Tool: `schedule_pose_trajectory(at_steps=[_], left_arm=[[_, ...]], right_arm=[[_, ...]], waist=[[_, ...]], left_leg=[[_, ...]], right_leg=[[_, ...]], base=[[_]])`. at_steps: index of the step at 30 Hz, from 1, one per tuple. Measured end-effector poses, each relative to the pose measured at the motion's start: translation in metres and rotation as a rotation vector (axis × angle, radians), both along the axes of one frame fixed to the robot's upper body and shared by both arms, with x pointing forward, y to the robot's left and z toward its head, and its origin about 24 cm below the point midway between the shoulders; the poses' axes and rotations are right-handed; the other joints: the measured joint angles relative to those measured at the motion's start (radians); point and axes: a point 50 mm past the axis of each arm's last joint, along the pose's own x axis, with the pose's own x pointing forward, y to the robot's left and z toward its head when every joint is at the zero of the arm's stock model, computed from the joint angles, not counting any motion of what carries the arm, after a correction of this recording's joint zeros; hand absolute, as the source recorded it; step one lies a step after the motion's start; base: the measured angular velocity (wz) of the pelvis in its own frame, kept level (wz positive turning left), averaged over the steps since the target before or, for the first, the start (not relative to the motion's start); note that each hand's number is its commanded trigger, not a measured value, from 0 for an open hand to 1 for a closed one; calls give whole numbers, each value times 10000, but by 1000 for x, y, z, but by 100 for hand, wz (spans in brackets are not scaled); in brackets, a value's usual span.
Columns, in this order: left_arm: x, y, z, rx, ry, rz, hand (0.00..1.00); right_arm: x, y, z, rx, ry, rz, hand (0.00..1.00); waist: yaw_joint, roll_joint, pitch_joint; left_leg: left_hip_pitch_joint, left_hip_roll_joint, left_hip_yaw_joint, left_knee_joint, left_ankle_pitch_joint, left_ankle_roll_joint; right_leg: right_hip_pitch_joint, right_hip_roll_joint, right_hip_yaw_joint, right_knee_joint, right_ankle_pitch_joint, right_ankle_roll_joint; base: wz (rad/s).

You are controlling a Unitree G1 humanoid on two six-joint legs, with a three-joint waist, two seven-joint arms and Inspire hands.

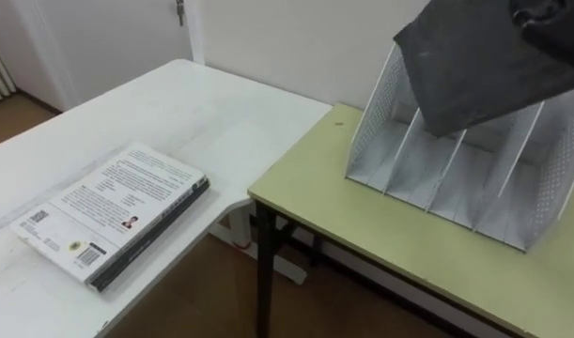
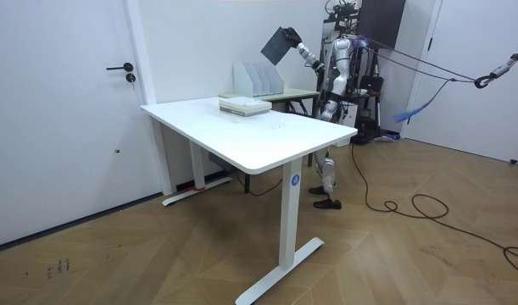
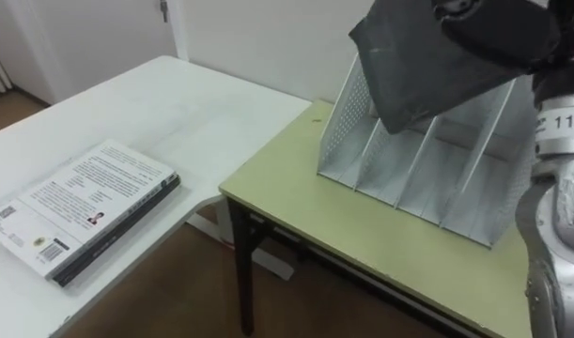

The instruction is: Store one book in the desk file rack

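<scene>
Right now the dark book (image 1: 484,56) is in the air, tilted corner-down just above the file rack (image 1: 399,160), whose slots stand open on the green worktop (image 1: 362,235). The right robot hand (image 1: 542,13) is clamped round the book's upper end, so the lower corner hangs free over the dividers near the middle of the rack. It is not yet inside any slot. The left robot hand (image 2: 328,107) hangs low at the robot's side in the room view, too small to read.

The book looks like a stiff, flat slab with a matt cover. I judge it to be moderately heavy, rigid enough not to sag, and not especially slippery. Held at one end it will want to swing, so a firm hold close to the spine or top edge seems the better place (leaving the leading edge clear to enter a slot). The rack's thin walls look light, and a bump from the corner could shove it along the worktop.

Another stack of books (image 1: 117,211) lies flat on the white worktop (image 1: 174,103), well apart from the rack.
</scene>
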Motion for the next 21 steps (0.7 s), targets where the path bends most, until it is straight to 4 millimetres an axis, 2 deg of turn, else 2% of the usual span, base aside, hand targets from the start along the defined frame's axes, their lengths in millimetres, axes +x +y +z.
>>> schedule_pose_trajectory(at_steps=[4,7,11,14,21], left_arm=[[1,1,0,82,-10,37,0],[0,2,0,103,27,68,0],[-1,2,0,125,53,108,0],[-1,4,0,171,22,165,0],[0,5,0,246,2,196,0]], right_arm=[[-1,-10,10,770,-636,-689,100],[-2,-13,17,1022,-1045,-1063,100],[1,-16,27,1266,-1518,-1429,100],[0,-29,36,1534,-2007,-2139,100],[6,-46,31,1760,-1734,-3208,100]], waist=[[5,-143,-33],[17,-167,-48],[-14,-181,-31],[19,-240,20],[148,-316,38]], left_leg=[[2,8,-33,0,0,0],[-4,27,-35,-3,0,0],[-14,33,-54,-4,0,-1],[-7,31,-140,8,-1,-1],[-14,-23,-238,1,0,-2]], right_leg=[[23,9,-47,-35,7,-9],[73,32,-52,-162,81,-9],[98,41,-60,-179,105,-7],[191,38,-157,-294,119,-5],[224,33,-270,-304,134,-12]], base=[[1],[0],[1],[10],[2]])
